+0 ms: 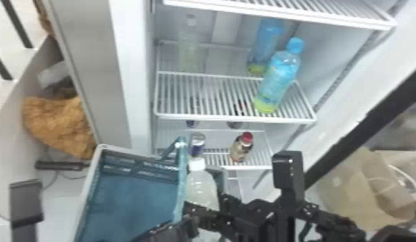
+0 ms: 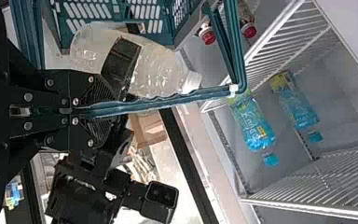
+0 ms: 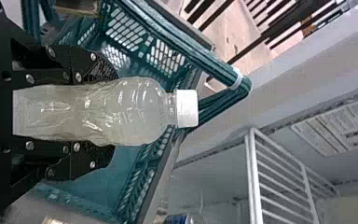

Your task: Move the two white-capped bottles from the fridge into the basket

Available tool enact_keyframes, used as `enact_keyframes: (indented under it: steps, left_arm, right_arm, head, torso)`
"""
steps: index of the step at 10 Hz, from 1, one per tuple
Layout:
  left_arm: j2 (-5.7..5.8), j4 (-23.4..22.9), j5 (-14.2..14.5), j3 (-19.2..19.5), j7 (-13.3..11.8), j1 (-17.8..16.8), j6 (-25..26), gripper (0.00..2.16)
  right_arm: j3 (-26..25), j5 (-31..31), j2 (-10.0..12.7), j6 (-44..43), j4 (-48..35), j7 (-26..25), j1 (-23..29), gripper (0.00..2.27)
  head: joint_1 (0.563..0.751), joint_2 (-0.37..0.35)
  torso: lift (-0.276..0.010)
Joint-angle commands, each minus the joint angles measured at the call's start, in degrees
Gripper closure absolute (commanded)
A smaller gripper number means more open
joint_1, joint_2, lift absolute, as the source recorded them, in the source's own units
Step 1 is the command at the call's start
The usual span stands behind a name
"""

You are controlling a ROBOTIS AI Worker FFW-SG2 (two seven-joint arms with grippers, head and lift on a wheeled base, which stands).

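Observation:
My right gripper [image 1: 213, 209] holds a white-capped bottle [image 1: 202, 186] upright beside the handle of the blue-green basket [image 1: 136, 199]. In the right wrist view, that gripper [image 3: 105, 112] is shut around the bottle's body [image 3: 135, 112], cap pointing away from the palm, with the basket wall [image 3: 168, 58] behind. My left gripper [image 1: 181, 225] is at the basket's right side; the left wrist view has it [image 2: 95, 109] shut on the basket handle [image 2: 182, 98]. A second white-capped bottle [image 1: 188, 48] stands at the back left of the fridge's middle shelf [image 1: 210, 116].
Two blue-capped bottles [image 1: 277, 79] stand on the middle shelf's right side. A red-capped bottle [image 1: 241, 148] and a dark blue container [image 1: 197, 144] are on the shelf below. The upper shelf edge [image 1: 281, 14] and fridge side wall [image 1: 133, 64] bound the opening.

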Motion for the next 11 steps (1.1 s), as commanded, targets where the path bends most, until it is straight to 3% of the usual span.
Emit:
enact_keyframes:
  steps: [1,2,3,6,7,11]
  left_arm:
    - [-0.02,0.02,-0.07,0.01,0.0,0.0,0.0,1.19]
    - [-0.02,0.02,-0.07,0.12,0.0,0.0,0.0,1.19]
    - [-0.02,0.02,-0.07,0.12,0.0,0.0,-0.14,1.19]
    - [-0.02,0.02,-0.07,-0.11,-0.09,-0.14,-0.14,1.19]
    - [-0.02,0.02,-0.07,0.01,-0.09,0.0,-0.14,1.19]
    - [-0.02,0.02,-0.07,0.01,0.0,0.0,-0.14,1.19]
  right_arm:
    - [0.27,1.61,-0.07,-0.42,-0.46,0.04,-0.51,0.42]
    - [0.16,1.38,-0.07,-1.68,-0.32,0.04,-0.09,0.15]
    - [-0.07,1.49,-0.07,-1.68,-0.46,0.13,-0.09,0.05]
    - [-0.53,2.64,0.19,-5.06,-0.03,0.04,0.19,0.09]
    - [-1.67,5.72,0.89,-8.01,-1.72,0.04,0.75,0.09]
    - [0.73,8.23,0.36,-34.31,3.2,-3.12,-0.51,0.03]
  head:
    - [0.695,-0.168]
    - [0.695,-0.163]
    - [0.695,-0.165]
    - [0.695,-0.174]
    - [0.695,-0.181]
    - [0.695,-0.221]
  torso:
    - [0.0]
    - [0.0]
    - [0.0]
    - [0.0]
    - [0.0]
    - [0.0]
